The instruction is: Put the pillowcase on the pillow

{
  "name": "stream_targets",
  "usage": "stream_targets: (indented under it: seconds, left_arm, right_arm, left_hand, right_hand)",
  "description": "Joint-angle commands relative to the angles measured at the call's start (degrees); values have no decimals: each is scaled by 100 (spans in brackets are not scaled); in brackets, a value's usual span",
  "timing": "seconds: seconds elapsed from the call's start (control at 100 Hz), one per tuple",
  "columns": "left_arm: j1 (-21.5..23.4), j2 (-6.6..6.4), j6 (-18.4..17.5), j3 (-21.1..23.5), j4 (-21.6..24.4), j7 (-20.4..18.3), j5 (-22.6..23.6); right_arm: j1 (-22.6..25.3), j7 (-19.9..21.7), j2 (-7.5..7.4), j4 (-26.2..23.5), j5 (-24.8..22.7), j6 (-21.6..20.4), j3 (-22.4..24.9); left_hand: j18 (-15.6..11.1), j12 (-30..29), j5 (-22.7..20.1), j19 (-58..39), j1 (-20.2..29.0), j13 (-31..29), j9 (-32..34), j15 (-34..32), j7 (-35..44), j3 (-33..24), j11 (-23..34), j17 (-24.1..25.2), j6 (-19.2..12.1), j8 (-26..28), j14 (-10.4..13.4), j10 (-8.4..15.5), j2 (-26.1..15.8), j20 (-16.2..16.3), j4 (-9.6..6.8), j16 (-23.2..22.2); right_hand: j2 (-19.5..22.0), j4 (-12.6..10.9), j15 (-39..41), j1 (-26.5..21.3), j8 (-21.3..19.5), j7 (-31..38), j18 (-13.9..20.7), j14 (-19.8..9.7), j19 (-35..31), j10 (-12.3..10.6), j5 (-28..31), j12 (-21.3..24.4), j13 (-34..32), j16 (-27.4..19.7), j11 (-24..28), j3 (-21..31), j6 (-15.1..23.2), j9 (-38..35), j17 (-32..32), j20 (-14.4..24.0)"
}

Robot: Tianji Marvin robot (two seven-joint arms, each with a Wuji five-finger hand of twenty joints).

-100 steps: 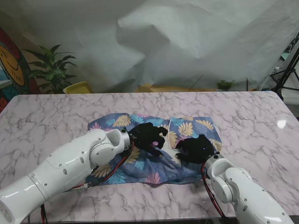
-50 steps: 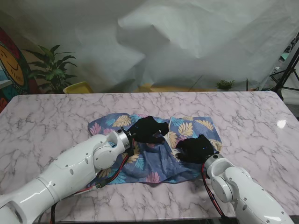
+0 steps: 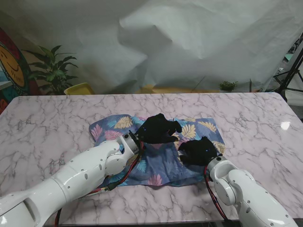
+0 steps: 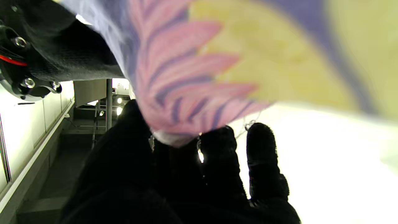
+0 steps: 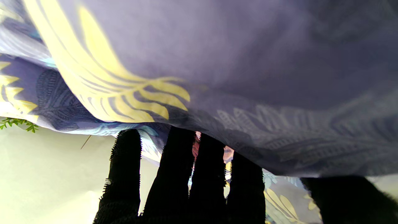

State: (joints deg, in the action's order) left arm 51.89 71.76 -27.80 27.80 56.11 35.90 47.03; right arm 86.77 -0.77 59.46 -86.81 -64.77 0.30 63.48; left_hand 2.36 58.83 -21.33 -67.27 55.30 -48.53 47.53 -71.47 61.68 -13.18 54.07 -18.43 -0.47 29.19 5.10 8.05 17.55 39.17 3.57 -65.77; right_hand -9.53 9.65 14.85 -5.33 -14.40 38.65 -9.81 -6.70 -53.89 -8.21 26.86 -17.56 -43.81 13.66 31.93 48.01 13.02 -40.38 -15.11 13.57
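One robot hand grips the pillowcase (image 3: 156, 158) — left robot hand (image 3: 158, 128) pinching its hem (wrist view only), right robot hand (image 3: 199, 150) alongside.

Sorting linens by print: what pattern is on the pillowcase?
The pillowcase is blue-purple with yellow, pink and teal leaves, clearest in the stand view.

Leaf-print blue pillowcase (image 3: 156, 156) rumpled on marble table (image 3: 57, 118), middle lifted.
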Motion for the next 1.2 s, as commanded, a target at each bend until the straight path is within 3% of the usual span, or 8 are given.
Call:
stream_targets:
  seconds: [0.0,0.27,0.38,0.53,0.65,0.78,0.97,1.19]
  left_arm:
    - [-133,231,19,-91,-31,-8,26]
    - [-571,878,-511,-800,-1457,307,-364]
    - [-618,944,-672,-904,-1732,10,-569]
    - [-559,960,-885,-830,-1929,-437,-922]
    - [-526,1023,-1064,-784,-2115,-622,-1152]
    - [-415,925,-1021,-600,-1933,-1145,-1485]
    - [-267,528,-524,-380,-1136,-2258,-1938]
    - [-300,182,248,-508,-434,-2451,-1330]
  right_arm:
    - [45,10,-14,130,7,-46,-9]
    - [199,-117,-1,42,161,-484,175]
    - [390,-58,-3,-227,66,-457,335]
    - [737,-77,33,-708,-73,-175,610]
    - [973,-255,72,-1069,-207,22,795]
    - [1158,-462,98,-1397,-494,284,915]
    - [1231,-769,135,-1646,-741,624,939]
    - [1204,-911,138,-1758,-931,729,871]
  left_hand:
    - [-185,121,-116,-213,272,103,-148,-129,173,104,152,-41,-37,-36,226,130,1,158,-15,-102]
    - [-232,107,-28,-30,282,237,-268,93,221,103,96,77,56,-115,244,153,-102,96,13,-79]
    - [-220,1,356,383,620,877,-928,896,-263,886,-464,464,224,-251,264,-69,-636,-29,-88,151]
    - [6,-2083,799,1806,385,2965,-3433,3228,-1939,1361,-1633,1462,719,-183,-533,-950,-1655,-842,-187,1949]
    - [-67,-2895,792,2186,333,3625,-3626,3993,-2160,1345,-2952,1746,873,-85,-1022,-1361,-1752,-1211,-230,2711]
    - [-42,-2839,674,1995,433,3503,-3625,4158,-2195,1357,-2880,1550,926,-83,-1143,-1368,-1761,-1232,-197,2930]
    - [163,-2754,134,1644,618,2573,-2839,4056,-2035,1379,-2293,1138,808,-20,-1171,-1218,-1666,-1071,-160,2956]
    - [254,-2831,-1001,2346,592,1192,-1072,4168,-1333,1415,-2260,1568,-218,-146,-850,-487,-1543,-1122,-153,2948]
  right_hand:
    - [-103,-167,65,-27,-125,210,58,47,-54,42,275,-44,-217,122,-8,177,125,-140,38,61]
    - [-129,-174,84,-34,-150,265,70,-11,-79,-4,355,-51,-312,129,17,308,186,-240,-34,69]
    - [-140,-166,77,-11,-154,272,68,26,-73,-17,382,-44,-329,127,5,335,210,-276,-26,66]
    - [-149,-158,50,4,-147,254,24,100,-49,35,392,-29,-319,125,-30,306,168,-271,-16,55]
    - [-160,-159,36,4,-141,240,4,125,-52,85,411,-25,-319,129,-39,275,146,-289,-23,55]
    - [-157,-156,15,24,-133,221,-2,147,-67,129,427,-15,-294,130,-64,222,113,-269,-31,61]
    - [-117,-151,-43,79,-90,124,-20,228,-63,222,383,-6,-166,115,-105,85,84,-126,13,60]
    - [-105,-169,-15,38,-75,95,-17,195,-85,222,409,-15,-183,120,-78,24,73,-169,-11,68]
